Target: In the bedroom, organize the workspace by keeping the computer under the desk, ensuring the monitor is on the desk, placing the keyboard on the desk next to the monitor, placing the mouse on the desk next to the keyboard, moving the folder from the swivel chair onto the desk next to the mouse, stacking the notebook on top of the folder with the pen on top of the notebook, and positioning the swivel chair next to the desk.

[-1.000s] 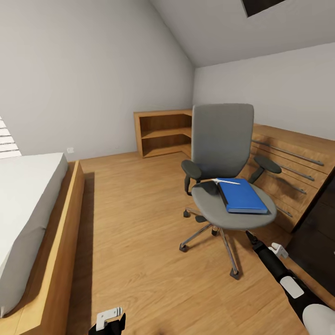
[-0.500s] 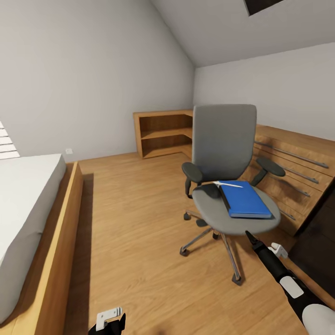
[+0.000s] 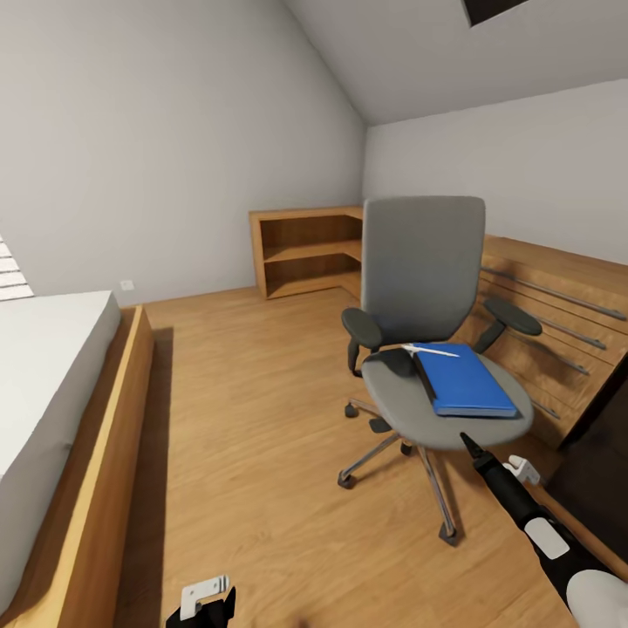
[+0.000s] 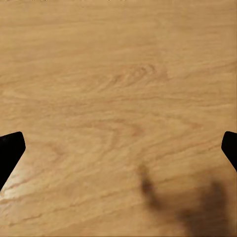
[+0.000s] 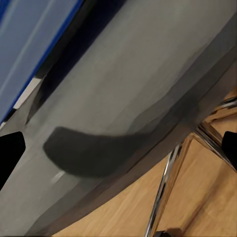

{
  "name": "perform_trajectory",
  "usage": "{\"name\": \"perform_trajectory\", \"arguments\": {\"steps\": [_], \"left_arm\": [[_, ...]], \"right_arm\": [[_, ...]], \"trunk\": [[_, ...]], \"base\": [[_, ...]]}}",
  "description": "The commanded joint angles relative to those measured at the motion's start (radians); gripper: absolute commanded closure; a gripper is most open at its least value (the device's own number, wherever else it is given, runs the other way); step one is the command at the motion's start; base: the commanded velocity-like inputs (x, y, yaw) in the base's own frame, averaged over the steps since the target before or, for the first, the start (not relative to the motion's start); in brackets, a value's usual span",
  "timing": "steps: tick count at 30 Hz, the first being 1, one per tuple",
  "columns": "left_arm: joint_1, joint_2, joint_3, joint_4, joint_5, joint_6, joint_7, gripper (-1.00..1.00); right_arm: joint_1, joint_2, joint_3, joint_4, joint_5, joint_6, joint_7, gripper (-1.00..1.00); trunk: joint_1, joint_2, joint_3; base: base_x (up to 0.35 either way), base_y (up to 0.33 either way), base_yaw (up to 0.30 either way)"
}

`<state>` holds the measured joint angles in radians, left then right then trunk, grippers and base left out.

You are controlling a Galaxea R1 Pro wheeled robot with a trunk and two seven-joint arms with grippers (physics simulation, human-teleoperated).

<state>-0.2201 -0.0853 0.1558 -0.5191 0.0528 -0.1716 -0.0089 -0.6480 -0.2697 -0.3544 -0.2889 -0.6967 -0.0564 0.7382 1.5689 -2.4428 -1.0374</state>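
The grey swivel chair (image 3: pixel 423 270) stands on the wood floor right of centre in the head view. On its seat lies a blue folder (image 3: pixel 467 382), with a thin white pen (image 3: pixel 432 351) at its far edge and a dark slab edge (image 3: pixel 422 371) along its left side. My right gripper (image 3: pixel 472 447) hovers at the seat's front rim, open; the right wrist view looks up close at the seat's grey top (image 5: pixel 138 98) and the folder (image 5: pixel 34 44). My left gripper (image 4: pixel 118 153) is open over bare floor. Desk, monitor, keyboard and mouse are out of view.
A bed (image 3: pixel 48 384) in a wooden frame (image 3: pixel 118 453) fills the left side. A low wooden bookshelf (image 3: pixel 305 249) stands at the far wall. Wooden panelling with metal rails (image 3: pixel 558 318) and dark furniture (image 3: pixel 602 453) lie right of the chair. Chrome chair legs (image 3: pixel 436 488) spread over the floor.
The whole view has drifted slightly, so the camera moved; the chair now sits a little lower and further right in the picture. Both arms keep their places in view.
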Motion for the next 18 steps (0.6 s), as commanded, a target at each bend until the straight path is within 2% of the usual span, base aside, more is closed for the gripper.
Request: {"name": "perform_trajectory", "arguments": {"steps": [1,5,12,18], "left_arm": [[-0.001,-0.001,0.002,0.001,0.005,-0.003,-0.001,-1.00],[-0.001,-0.001,0.002,0.000,0.005,-0.003,-0.002,-1.00],[-0.001,-0.001,0.002,0.000,0.005,-0.003,-0.002,-1.00],[-0.001,-0.001,0.002,0.000,0.005,-0.003,-0.002,-1.00]], "right_arm": [[-0.001,0.000,0.002,0.002,-0.006,-0.002,0.004,-1.00],[-0.001,0.001,0.002,0.002,-0.006,-0.003,0.004,-1.00],[-0.001,0.000,0.002,0.002,-0.006,-0.003,0.004,-1.00],[-0.001,0.000,0.002,0.002,-0.005,-0.003,0.004,-1.00]], "trunk": [[0.000,0.000,-0.001],[0.000,0.000,-0.001],[0.000,0.000,-0.001],[0.000,0.000,-0.001]], "base": [[0.183,0.000,0.000],[0.284,-0.026,0.000],[0.298,-0.163,0.000],[0.218,-0.035,0.000]]}}
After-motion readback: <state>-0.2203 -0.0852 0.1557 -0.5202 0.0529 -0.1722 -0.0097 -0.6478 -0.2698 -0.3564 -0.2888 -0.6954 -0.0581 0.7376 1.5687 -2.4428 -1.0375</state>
